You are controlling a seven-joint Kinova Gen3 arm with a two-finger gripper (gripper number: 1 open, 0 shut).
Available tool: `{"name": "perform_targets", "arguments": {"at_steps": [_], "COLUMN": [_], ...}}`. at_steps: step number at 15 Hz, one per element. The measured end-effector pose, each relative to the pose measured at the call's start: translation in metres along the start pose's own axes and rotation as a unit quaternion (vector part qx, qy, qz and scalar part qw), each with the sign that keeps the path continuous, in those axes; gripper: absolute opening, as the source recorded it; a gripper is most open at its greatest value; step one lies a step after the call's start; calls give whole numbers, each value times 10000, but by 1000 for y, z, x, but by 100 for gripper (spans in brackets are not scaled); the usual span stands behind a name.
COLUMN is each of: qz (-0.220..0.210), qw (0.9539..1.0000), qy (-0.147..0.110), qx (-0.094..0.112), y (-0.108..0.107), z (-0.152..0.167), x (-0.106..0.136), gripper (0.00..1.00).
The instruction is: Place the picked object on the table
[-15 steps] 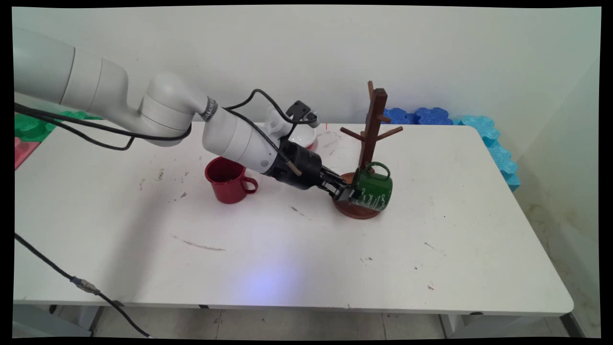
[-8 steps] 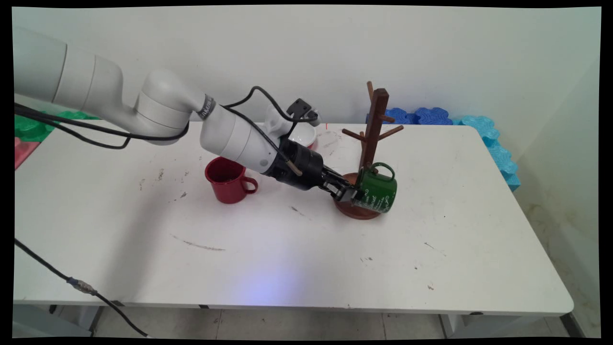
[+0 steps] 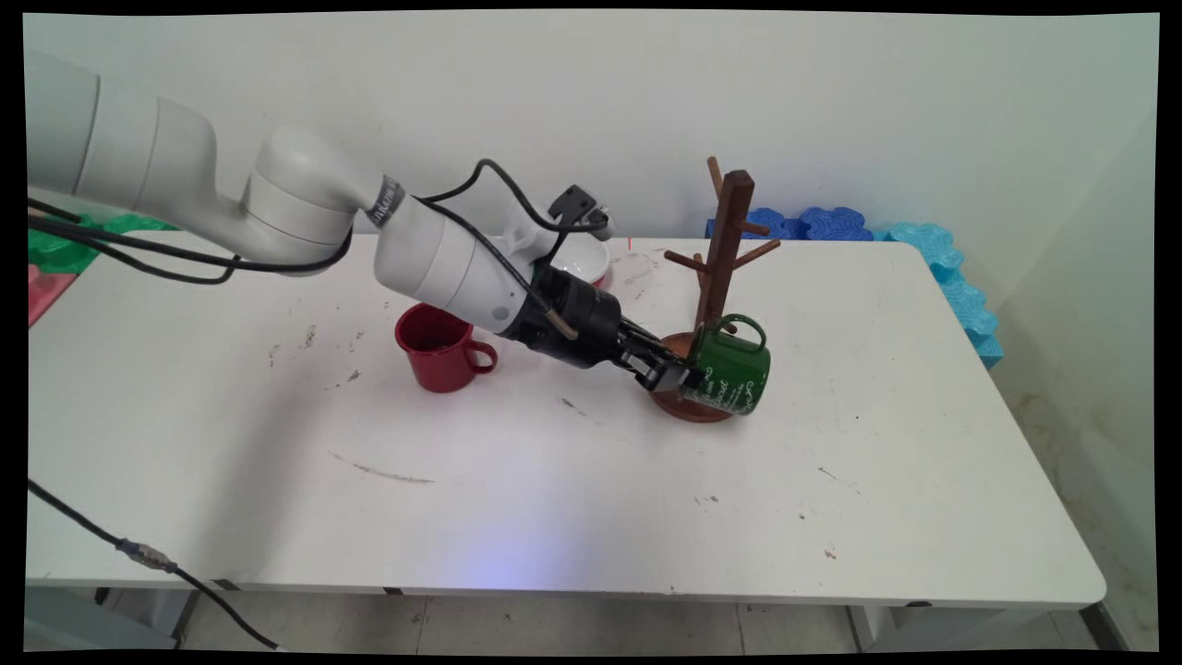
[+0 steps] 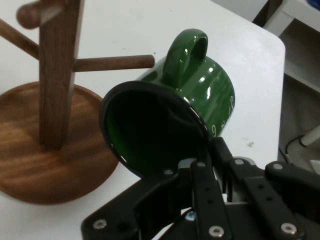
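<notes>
White table (image 3: pixel 572 480), scuffed: dark smudges and small marks across the top, a longer streak left of centre, specks toward the right side. Plain white wall (image 3: pixel 831 102) behind. Blue foam tiles (image 3: pixel 836 223) stacked at the far right corner and down the right edge; green and red foam (image 3: pixel 51 254) at the far left. Tiled floor visible under the near edge, and a black cable (image 3: pixel 138 554) crossing the near left corner.

Gripper (image 3: pixel 681 379) is closed on the rim of a green mug (image 3: pixel 734 369), 1 finger inside the mouth, 1 outside. Mug is tipped on its side, mouth toward the gripper, handle up, white lettering on its wall. In the hand view the mug (image 4: pixel 200 100) has its handle just beside the tip of a lower peg of the mug tree (image 4: pixel 55 75); can't tell if peg and handle touch. Mug sits over the right part of the tree's round wooden base (image 3: pixel 679 406), close to the post.

Mug tree (image 3: pixel 722 240) upright, dark wood, several pegs, none carrying a mug.

Red mug (image 3: pixel 441 346) stands upright left of the gripper, handle to the right, partly behind the arm. White bowl (image 3: pixel 586 263) farther back, mostly hidden by the wrist.
</notes>
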Motion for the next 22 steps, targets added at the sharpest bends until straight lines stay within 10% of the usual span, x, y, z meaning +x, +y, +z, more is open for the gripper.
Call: {"name": "perform_targets", "arguments": {"at_steps": [13, 22], "qz": [509, 1161], "qw": [9985, 9922], "qy": [-175, -406], "qx": [-88, 205], "y": [15, 9], "z": [-44, -90], "x": [-5, -4], "gripper": [0, 0]}}
